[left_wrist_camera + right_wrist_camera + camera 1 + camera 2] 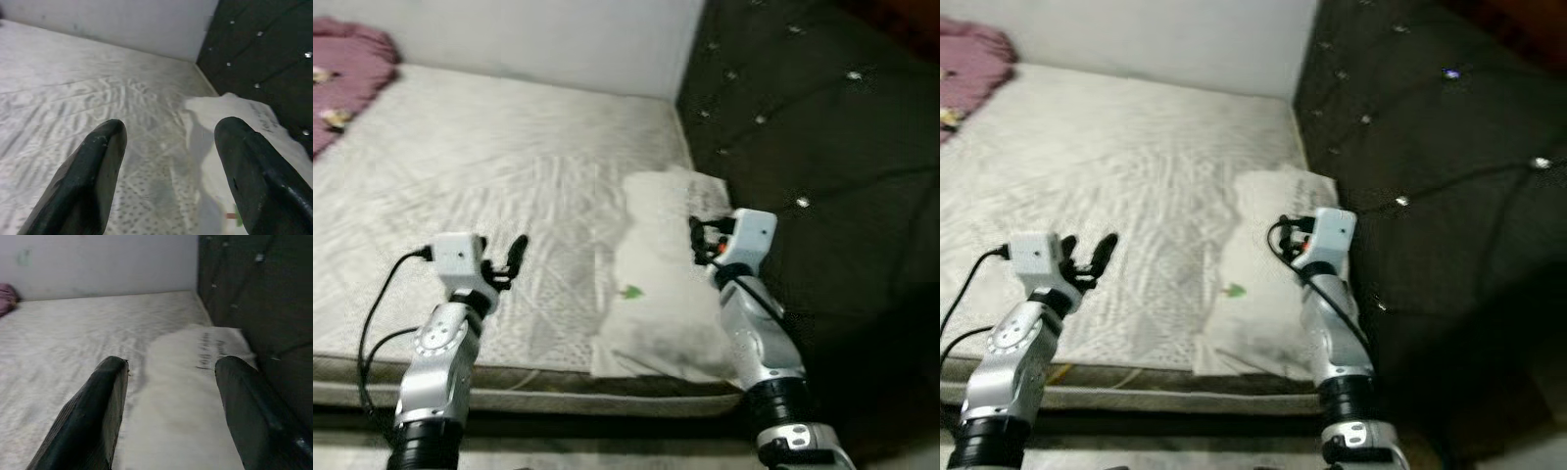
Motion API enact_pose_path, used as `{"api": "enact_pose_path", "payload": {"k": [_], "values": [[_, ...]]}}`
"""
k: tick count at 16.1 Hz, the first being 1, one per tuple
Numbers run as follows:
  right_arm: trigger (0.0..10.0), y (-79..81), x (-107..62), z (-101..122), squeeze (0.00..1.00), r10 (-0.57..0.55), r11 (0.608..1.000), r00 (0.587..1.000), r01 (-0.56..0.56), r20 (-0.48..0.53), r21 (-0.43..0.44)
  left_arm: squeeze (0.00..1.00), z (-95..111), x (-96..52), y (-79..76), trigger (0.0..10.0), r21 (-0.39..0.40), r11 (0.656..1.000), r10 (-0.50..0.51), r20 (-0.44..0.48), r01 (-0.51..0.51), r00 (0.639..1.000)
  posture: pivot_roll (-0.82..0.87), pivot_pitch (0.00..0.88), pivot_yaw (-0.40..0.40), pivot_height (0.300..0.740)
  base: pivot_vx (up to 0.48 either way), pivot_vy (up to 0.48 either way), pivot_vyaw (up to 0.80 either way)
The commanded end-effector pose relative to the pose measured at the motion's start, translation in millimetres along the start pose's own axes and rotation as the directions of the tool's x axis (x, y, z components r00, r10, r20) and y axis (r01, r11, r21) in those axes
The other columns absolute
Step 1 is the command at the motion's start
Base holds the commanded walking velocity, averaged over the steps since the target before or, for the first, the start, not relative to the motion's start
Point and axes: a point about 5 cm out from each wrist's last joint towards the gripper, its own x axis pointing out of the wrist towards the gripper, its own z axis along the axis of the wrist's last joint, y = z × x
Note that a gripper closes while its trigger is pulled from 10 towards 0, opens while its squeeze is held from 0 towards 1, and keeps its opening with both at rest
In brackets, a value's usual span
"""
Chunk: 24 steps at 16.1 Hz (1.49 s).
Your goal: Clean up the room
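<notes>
Left eye view: a bare white quilted mattress runs left to right against a pale wall, with a dark tufted headboard on the right. A flat white pillow with a small green mark lies at the mattress's near right corner, touching the headboard. A crumpled pink blanket sits at the far left. The left gripper hovers above the near mattress edge, fingers parted, holding nothing.

Right eye view: the right gripper hangs over the pillow's right side.

Left wrist view: both fingers spread apart, pillow ahead to the right.

Right wrist view: fingers released and wide, pillow directly beyond them.

Risk, as judged: a shallow pinch may catch only the loose cover, letting the pillow sag, drag, or slide off the near edge.
</notes>
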Motion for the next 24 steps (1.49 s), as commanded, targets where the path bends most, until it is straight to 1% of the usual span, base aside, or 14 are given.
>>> {"api": "enact_pose_path", "payload": {"k": [1, 6, 9, 11, 14, 18, 20, 21, 23, 24], "values": [[10.0, 0.6, 2.6, 3, 0.0, -0.004, 1.0, 1.0, 0.004, 0.009, -0.004, 0.0, 3, -1.3, -2.3, 10.0, 0.001, 1.0, -0.017, 0.021, 0.017, 1.0, 0.04, 0.0, -0.106, 0.74, 0.0, 0.0, 0.0], [10.0, 2.2, 2.4, 1, 0.0, -0.008, 1.0, 1.0, 0.008, 0.006, 0.001, 0.0, 3, -2.7, -3.0, 10.0, -0.006, 1.0, -0.02, 0.019, 0.02, 1.0, 0.04, 0.0, -0.104, 0.74, 0.197, 0.0, 0.0], [10.0, 0.1, 2.3, 1, 0.0, -0.019, 1.0, 1.0, 0.019, 0.005, 0.001, 0.0, 2, -4.5, -2.1, 10.0, -0.004, 1.0, -0.018, 0.015, 0.018, 1.0, 0.04, 0.0, -0.104, 0.74, 0.0, 0.0, 0.0], [10.0, -0.7, 2.4, 2, 0.0, -0.023, 1.0, 1.0, 0.023, 0.004, 0.0, 0.0, 2, -5.6, -1.7, 10.0, -0.004, 1.0, -0.019, 0.014, 0.019, 1.0, 0.04, 0.0, -0.105, 0.74, 0.255, 0.0, -0.8], [10.0, -1.6, 2.6, 2, 0.0, -0.025, 1.0, 1.0, 0.025, 0.007, -0.004, 0.0, 0, -6.7, -2.1, 10.0, -0.005, 1.0, -0.018, 0.006, 0.018, 1.0, 0.04, 0.0, -0.105, 0.74, 0.266, 0.0, 0.0], [10.0, -2.5, 2.7, 2, 0.0, -0.029, 1.0, 1.0, 0.029, 0.006, -0.003, 0.0, -1, -7.7, -1.9, 10.0, 0.0, 1.0, -0.014, -0.002, 0.014, 1.0, 0.04, 0.0, -0.106, 0.74, 0.0, 0.0, 0.0], [10.0, -3.2, 2.5, 2, 0.0, -0.031, 1.0, 1.0, 0.031, 0.002, -0.001, 0.0, -1, -8.3, -1.4, 10.0, 0.004, 1.0, -0.011, -0.002, 0.011, 1.0, 0.04, 0.0, -0.105, 0.74, 0.0, 0.0, -0.76], [10.0, -5.2, 1.4, 0, 0.0, -0.034, 0.999, 0.999, 0.034, -0.005, -0.006, 0.0, -3, -10.4, 0.6, 10.0, 0.016, 1.0, -0.001, -0.019, 0.001, 1.0, 0.05, 0.0, -0.106, 0.74, 0.0, 0.0, -0.8], [10.0, -6.3, 0.4, -4, 0.0, -0.032, 0.999, 0.999, 0.032, -0.028, -0.022, 0.0, -8, -14.4, 4.2, 10.0, 0.042, 0.999, 0.018, -0.048, -0.016, 0.999, 0.05, 0.0, -0.105, 0.74, 0.0, 0.0, 0.0], [10.0, -8.8, -1.0, -15, 0.0, -0.036, 0.999, 0.995, 0.034, -0.092, -0.022, 0.0, -18, -25.8, 9.9, 10.0, 0.067, 0.997, 0.033, -0.087, -0.027, 0.996, 0.07, 0.0, -0.11, 0.74, 0.0, 0.0, 0.0]]}}
